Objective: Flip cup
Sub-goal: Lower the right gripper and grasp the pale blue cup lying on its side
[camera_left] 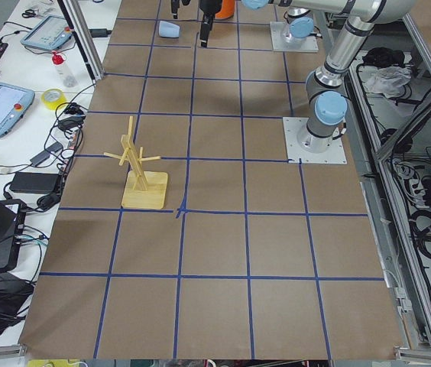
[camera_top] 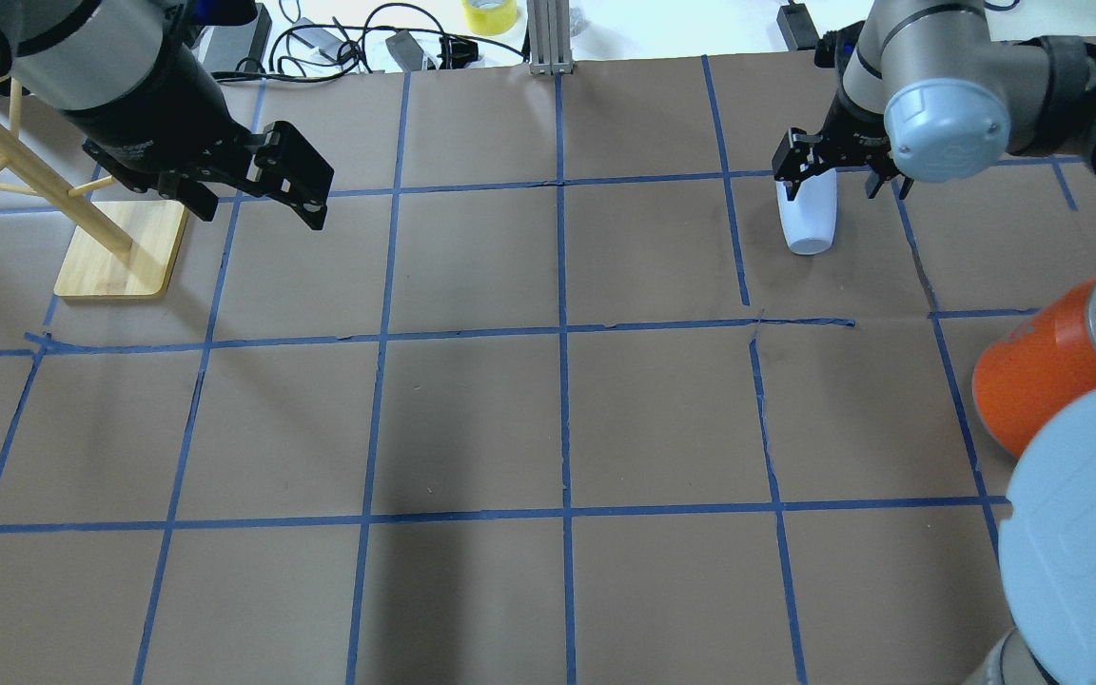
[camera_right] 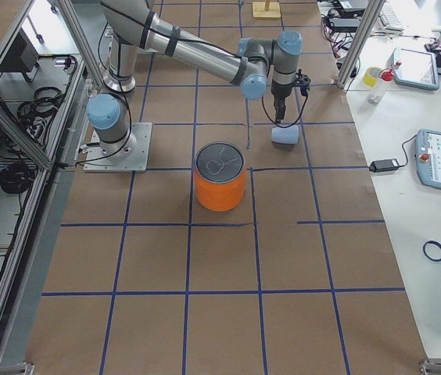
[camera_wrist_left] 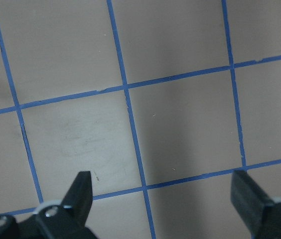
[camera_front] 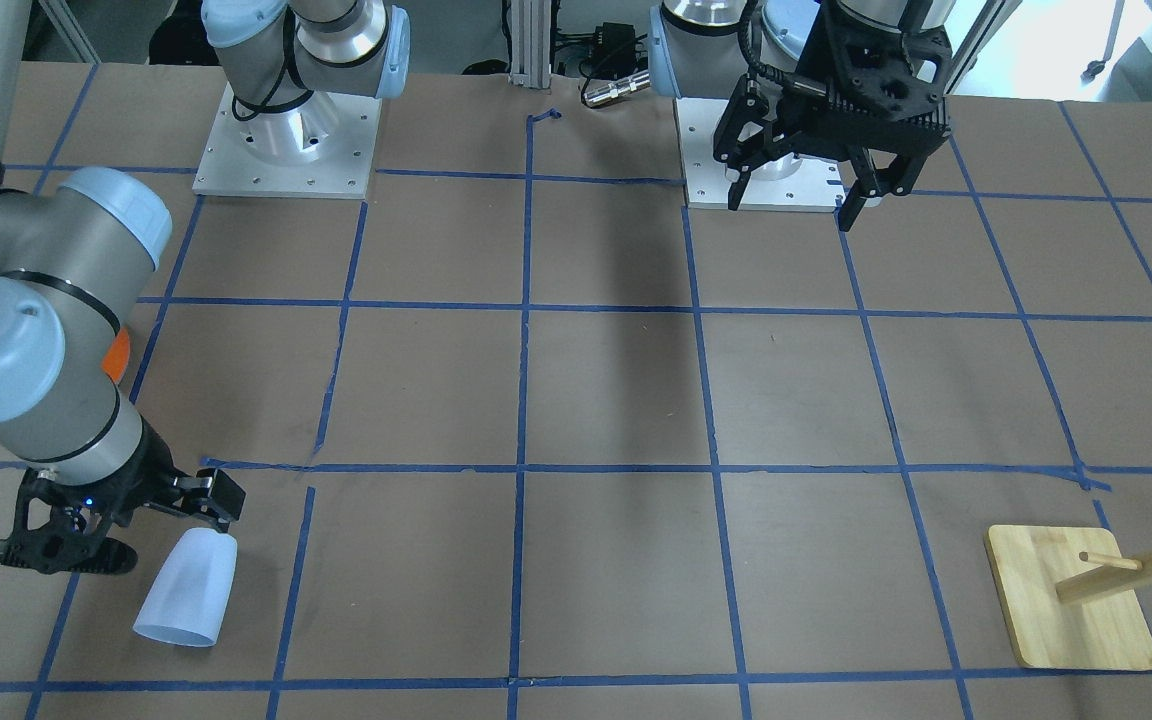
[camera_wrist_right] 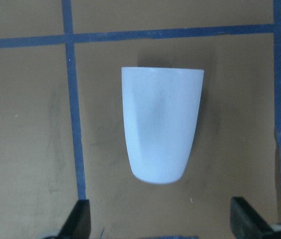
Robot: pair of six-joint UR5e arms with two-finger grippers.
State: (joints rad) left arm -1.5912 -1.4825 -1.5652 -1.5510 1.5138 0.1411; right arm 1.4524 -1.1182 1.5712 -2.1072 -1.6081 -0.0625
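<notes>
The cup [camera_front: 186, 590] is a pale blue-white tumbler lying on its side on the brown table. Its wide rim points away from the robot and its narrow base points toward my right gripper. It also shows in the overhead view [camera_top: 810, 219], the exterior right view [camera_right: 285, 135] and the right wrist view [camera_wrist_right: 161, 127]. My right gripper [camera_front: 96, 525] hangs over the cup's base end, open and empty, and it does not touch the cup in the right wrist view [camera_wrist_right: 163, 221]. My left gripper [camera_top: 258, 205] is open and empty, above bare table [camera_wrist_left: 163, 199].
A large orange can [camera_top: 1033, 381] with a silver lid stands on the robot's right, nearer the robot than the cup. A wooden peg rack [camera_top: 120, 247] on a square base stands at the far left. Blue tape lines grid the table.
</notes>
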